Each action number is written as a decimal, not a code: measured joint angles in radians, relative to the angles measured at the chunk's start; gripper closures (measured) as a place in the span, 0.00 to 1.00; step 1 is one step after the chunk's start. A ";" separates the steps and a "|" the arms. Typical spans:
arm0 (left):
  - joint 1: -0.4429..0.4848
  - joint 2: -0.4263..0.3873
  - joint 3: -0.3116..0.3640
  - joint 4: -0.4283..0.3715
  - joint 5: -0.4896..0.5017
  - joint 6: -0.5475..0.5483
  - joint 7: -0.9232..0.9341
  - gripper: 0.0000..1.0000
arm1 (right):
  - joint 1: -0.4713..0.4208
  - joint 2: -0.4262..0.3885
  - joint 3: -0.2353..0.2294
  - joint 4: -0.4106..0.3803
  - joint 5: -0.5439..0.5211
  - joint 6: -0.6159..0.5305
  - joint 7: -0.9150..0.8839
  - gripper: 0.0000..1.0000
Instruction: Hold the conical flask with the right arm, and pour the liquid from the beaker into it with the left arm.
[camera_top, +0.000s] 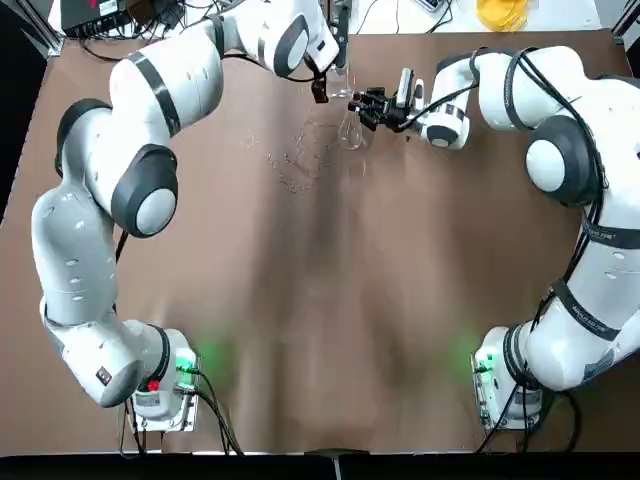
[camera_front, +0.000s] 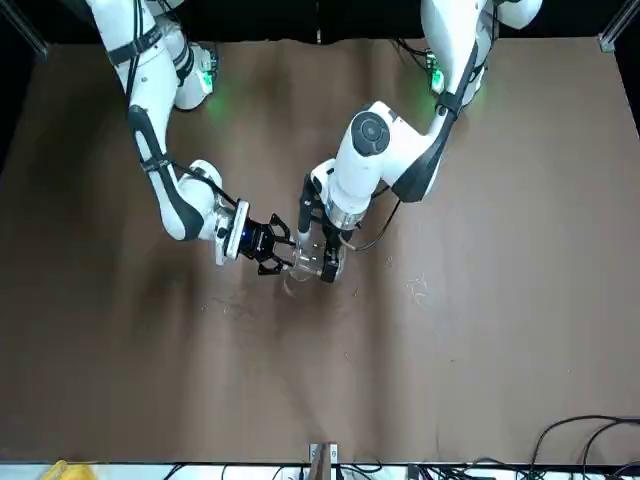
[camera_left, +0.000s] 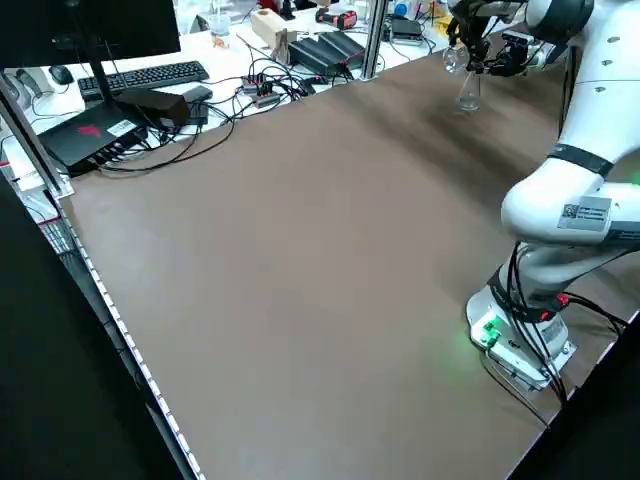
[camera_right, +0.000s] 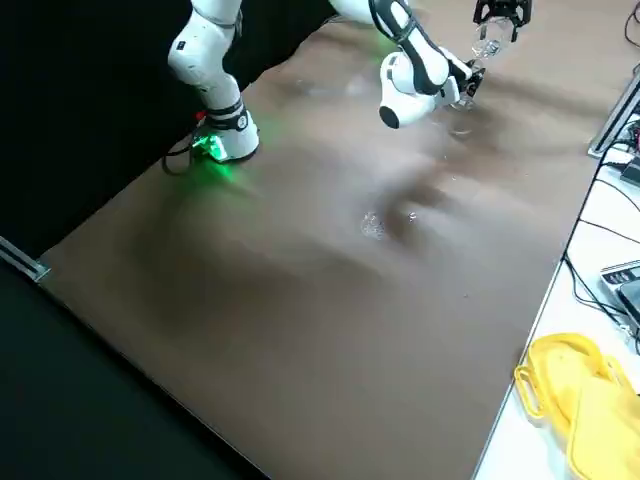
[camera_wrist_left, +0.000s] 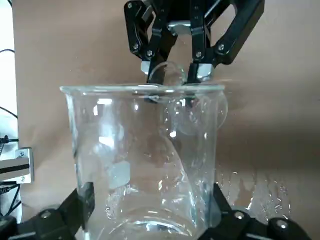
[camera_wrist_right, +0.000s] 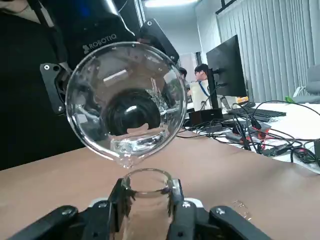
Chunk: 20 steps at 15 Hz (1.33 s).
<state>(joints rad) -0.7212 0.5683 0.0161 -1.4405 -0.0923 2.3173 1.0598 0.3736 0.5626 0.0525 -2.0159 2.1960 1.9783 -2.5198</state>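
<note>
Conical clear glass flask (camera_wrist_right: 147, 212) with a narrow round neck: I have it by that neck in my right pincer (camera_wrist_right: 146, 200), above the brown worktop (camera_top: 300, 300). The flask is my landmark. The black two-finger right pincer is closed on it, one finger to each side of the neck.

Directly over the flask's mouth I see the straight-sided clear glass beaker (camera_wrist_right: 126, 100), tipped so its round rim leans down toward the opening. Clear liquid (camera_wrist_right: 137, 145) lies along the lower side of the beaker, reaching its rim, and a bulge of it hangs at the lip just above the flask's neck. I cannot tell whether the rim touches the neck.

My black left pincer (camera_wrist_left: 150, 210) is beside the flask, clamped around the beaker's walls with a finger on either side.

Near the flask, on the worktop, clear droplets (camera_top: 300, 165) are scattered. Beyond the flask, past the worktop's edge, sit a black monitor (camera_wrist_right: 227, 65) and tangled black cables (camera_wrist_right: 260, 132); two people (camera_wrist_right: 201, 73) are behind them.
</note>
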 joint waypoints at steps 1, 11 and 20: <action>-0.013 0.000 0.016 0.000 0.000 -0.006 0.000 0.02 | 0.000 0.000 0.000 0.000 0.000 0.000 0.000 0.61; -0.085 -0.002 0.094 0.008 0.000 -0.038 -0.016 0.02 | 0.010 0.006 0.000 0.000 0.000 0.001 -0.002 0.61; -0.142 -0.003 0.156 0.011 0.000 -0.050 -0.020 0.02 | 0.012 0.008 0.000 0.000 0.000 0.001 -0.003 0.61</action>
<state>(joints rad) -0.8631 0.5655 0.1722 -1.4293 -0.0923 2.2671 1.0396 0.3855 0.5706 0.0522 -2.0158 2.1960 1.9798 -2.5233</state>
